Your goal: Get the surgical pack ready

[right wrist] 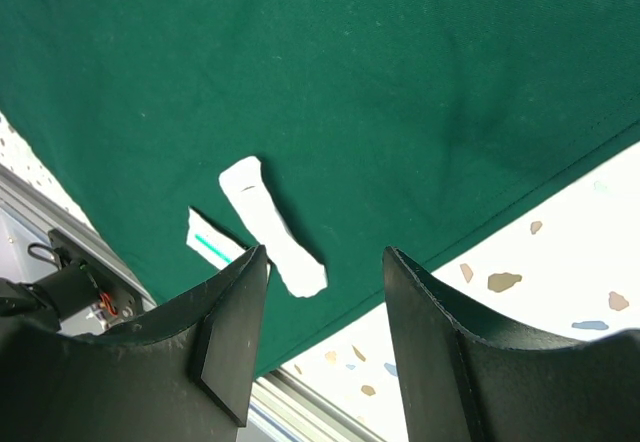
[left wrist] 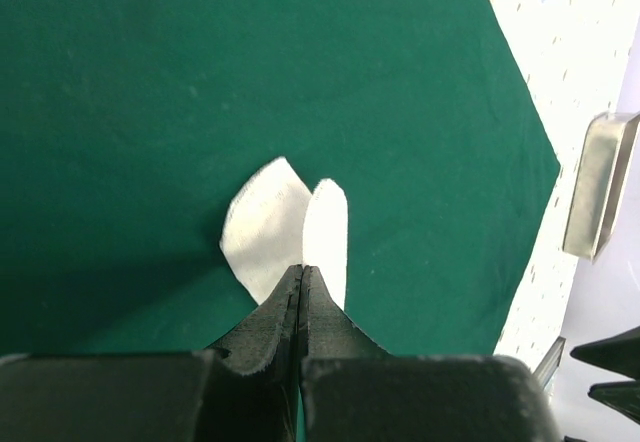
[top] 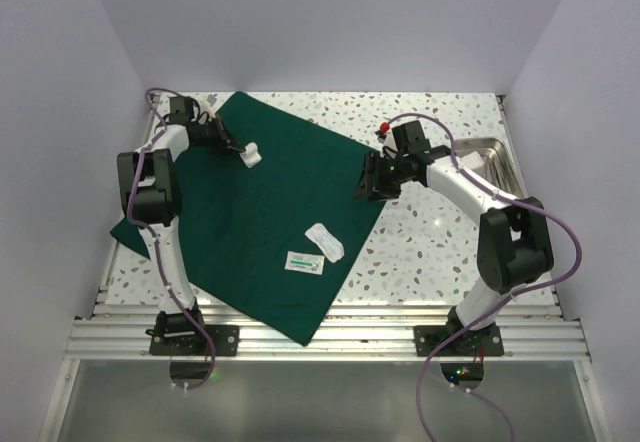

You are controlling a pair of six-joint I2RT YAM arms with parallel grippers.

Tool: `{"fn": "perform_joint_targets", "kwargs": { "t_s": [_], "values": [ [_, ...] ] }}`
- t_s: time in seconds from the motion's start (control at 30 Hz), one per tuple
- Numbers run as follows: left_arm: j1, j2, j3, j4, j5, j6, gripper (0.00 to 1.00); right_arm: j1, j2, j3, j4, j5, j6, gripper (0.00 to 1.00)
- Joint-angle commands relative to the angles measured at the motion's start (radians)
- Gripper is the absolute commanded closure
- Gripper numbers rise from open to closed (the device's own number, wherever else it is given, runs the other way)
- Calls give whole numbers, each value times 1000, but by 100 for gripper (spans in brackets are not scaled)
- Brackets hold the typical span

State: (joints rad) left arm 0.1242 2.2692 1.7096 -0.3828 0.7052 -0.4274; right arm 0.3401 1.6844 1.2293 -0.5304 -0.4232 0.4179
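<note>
Speckled desk (top: 430,242), top view: 1 green drape (top: 270,212) spread flat, w/ 1 white roll (top: 326,241) and 1 flat packet (top: 303,261) on it; 1 steel tray (top: 490,157) beside. Left wrist: left jaws clamped on 1 white pad (left wrist: 285,227) over the drape. Right wrist: right jaws apart, empty. Prob. loading items; next, lower the pad and release.

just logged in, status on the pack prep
Left gripper shut on white pad over the drape. Right gripper open, empty. Drape spread flat, not folded. White roll and flat packet lying on it.
</note>
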Motion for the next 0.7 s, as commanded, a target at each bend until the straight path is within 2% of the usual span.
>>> {"fn": "perform_joint_targets", "kwargs": {
  "t_s": [0.0, 0.33, 0.67],
  "values": [
    [12, 32, 76, 25, 8, -4, 100, -3, 9, 45, 0, -23, -14, 46],
    [26, 65, 110, -7, -6, 27, 100, -1, 26, 56, -6, -23, -14, 47],
    [34, 55, 82, -22, -29, 64, 100, -1, 52, 75, -5, -32, -13, 47]
  ]
}}
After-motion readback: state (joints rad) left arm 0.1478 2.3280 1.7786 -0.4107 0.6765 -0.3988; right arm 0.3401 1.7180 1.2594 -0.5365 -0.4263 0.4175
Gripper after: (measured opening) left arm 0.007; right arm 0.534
